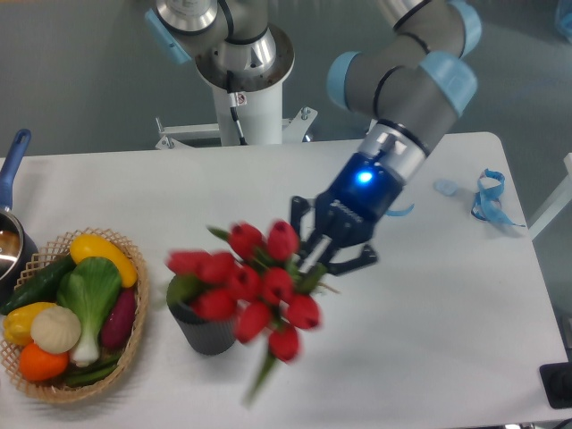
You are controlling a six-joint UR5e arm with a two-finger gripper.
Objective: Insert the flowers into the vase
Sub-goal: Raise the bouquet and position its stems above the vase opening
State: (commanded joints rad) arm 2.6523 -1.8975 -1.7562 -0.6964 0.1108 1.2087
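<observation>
The flowers [246, 281], a bunch of red tulips with green leaves, hang blurred in the air at the middle of the table, held by their stems. My gripper [323, 253] is shut on the stems just right of the blooms. The vase [206, 332], a short dark ribbed cylinder, stands on the table under the left part of the bunch. The blooms hide its mouth but most of its wall shows below them. A green leaf trails down past the vase's right side.
A wicker basket [132, 332] of vegetables sits at the left, close to the vase. A pot with a blue handle [12, 161] is at the far left edge. Blue ribbon [489, 197] lies at the right rear. A second robot base [241, 63] stands behind the table.
</observation>
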